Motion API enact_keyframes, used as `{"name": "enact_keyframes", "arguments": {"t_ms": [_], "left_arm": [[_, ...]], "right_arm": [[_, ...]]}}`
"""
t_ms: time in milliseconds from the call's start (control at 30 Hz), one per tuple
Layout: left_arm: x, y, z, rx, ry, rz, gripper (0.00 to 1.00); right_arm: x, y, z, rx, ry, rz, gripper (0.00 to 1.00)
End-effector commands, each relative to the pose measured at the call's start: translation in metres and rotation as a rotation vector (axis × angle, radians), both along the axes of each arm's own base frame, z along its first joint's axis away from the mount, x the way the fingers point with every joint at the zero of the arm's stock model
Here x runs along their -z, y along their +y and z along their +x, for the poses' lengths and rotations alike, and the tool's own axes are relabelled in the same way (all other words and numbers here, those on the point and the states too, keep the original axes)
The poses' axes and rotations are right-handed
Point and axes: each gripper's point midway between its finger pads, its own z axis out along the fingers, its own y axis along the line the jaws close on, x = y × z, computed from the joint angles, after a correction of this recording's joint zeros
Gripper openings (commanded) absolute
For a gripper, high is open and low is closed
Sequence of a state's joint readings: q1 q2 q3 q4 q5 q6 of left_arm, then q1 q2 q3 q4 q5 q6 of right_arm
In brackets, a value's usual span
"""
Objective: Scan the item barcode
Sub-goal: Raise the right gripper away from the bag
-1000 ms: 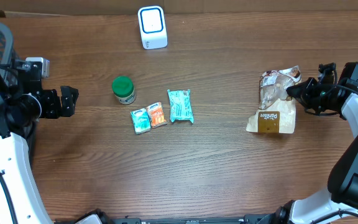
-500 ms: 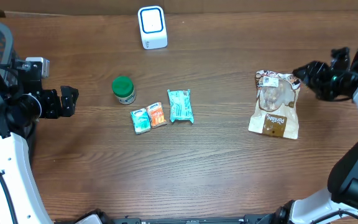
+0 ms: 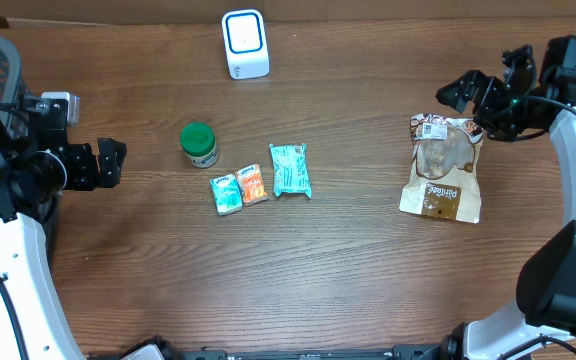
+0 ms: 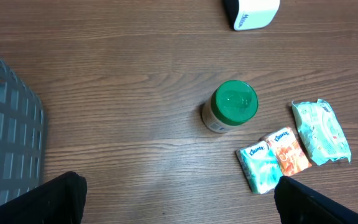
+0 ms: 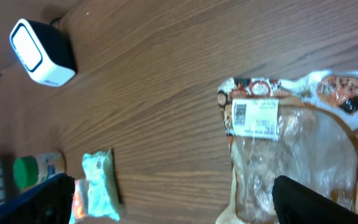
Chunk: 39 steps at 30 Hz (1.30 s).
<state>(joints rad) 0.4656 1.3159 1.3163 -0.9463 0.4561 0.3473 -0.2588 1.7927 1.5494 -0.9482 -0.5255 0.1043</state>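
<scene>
At the right of the bench (image 3: 368,280), the bread bag (image 3: 441,170) lies flat, label (image 5: 255,117) up, just released by the right end effector (image 3: 465,105), now open wide. Left end effector (image 3: 111,163) open; scanner (image 3: 245,44) well apart, so the scan is not yet done.

basket (image 4: 5,143): cut by left edge | bag (image 5: 291,155): label (image 5: 255,118) print illegible

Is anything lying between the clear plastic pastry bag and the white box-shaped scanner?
Nothing visible: bare wooden table separates the clear bag from the white scanner. The green-lidded jar and small packets lie aside.
</scene>
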Motion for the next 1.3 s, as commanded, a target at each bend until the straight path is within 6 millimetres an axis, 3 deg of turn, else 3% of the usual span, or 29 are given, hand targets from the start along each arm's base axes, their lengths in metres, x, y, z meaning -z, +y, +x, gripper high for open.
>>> {"name": "enact_keyframes", "arguments": {"t_ms": [0,167,367,500,733,933,1100,1267], "left_arm": [[0.001,0.002,0.001,0.003,-0.001,0.001,1.0],[0.001,0.002,0.001,0.003,-0.001,0.001,1.0],[0.001,0.002,0.001,0.003,-0.001,0.001,1.0],[0.001,0.002,0.001,0.003,-0.001,0.001,1.0],[0.001,0.002,0.001,0.003,-0.001,0.001,0.99],[0.001,0.002,0.001,0.003,-0.001,0.001,1.0],[0.001,0.002,0.001,0.003,-0.001,0.001,1.0],[0.001,0.002,0.001,0.003,-0.001,0.001,1.0]], "right_arm": [[-0.007,0.0,0.004,-0.005,-0.021,-0.068,1.0],[0.005,0.031,-0.006,-0.086,0.04,-0.058,0.99],[0.037,0.07,-0.018,-0.178,0.112,-0.116,0.66],[0.062,0.087,-0.028,-0.219,0.136,-0.125,0.66],[0.092,0.087,-0.04,-0.221,0.165,-0.13,0.67],[0.111,0.067,-0.052,-0.184,0.232,-0.239,0.68],[0.131,0.062,-0.067,-0.181,0.281,-0.264,0.69],[0.147,0.06,-0.077,-0.18,0.3,-0.275,0.76]]}}
